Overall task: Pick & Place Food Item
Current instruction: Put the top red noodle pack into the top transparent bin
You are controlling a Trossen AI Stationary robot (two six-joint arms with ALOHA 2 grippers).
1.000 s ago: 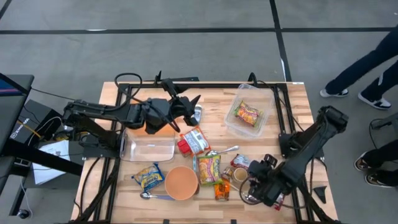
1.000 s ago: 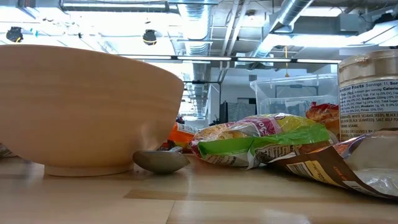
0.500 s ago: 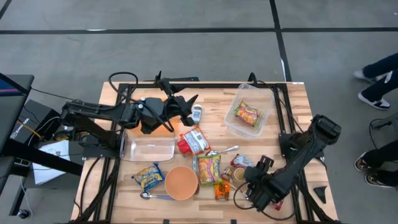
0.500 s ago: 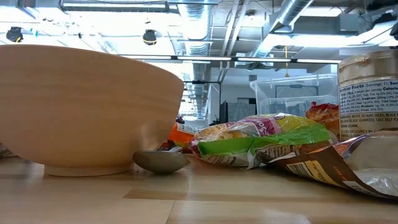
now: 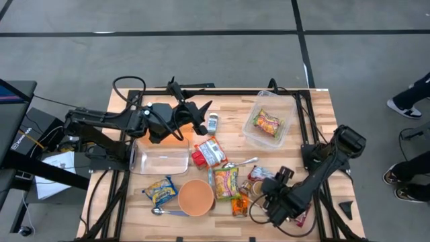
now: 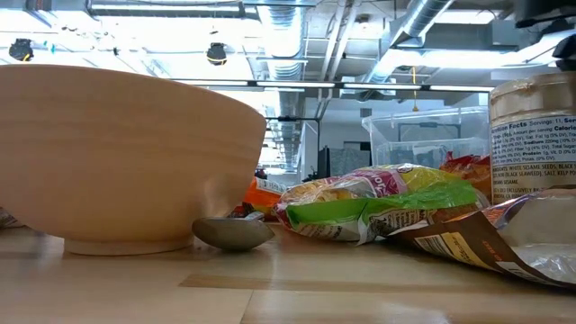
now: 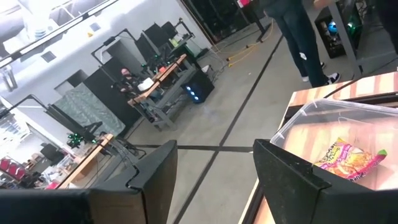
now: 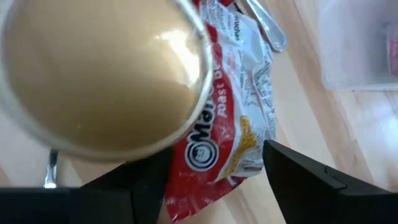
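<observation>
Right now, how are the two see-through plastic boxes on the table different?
The left box has nothing in it; the right box holds a yellow snack packet. The left box sits square to the table, the right box is turned askew. Both are clear plastic with no lid.

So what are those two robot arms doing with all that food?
They're sorting food on a wooden table. The right gripper is down near the front edge, open, right over a jar and a red noodle packet, but holding nothing. The left gripper is up at the back, open and empty too, near a small can. One snack packet already lies in a clear tub. More packets, a bowl and spoons wait in the middle.
</observation>
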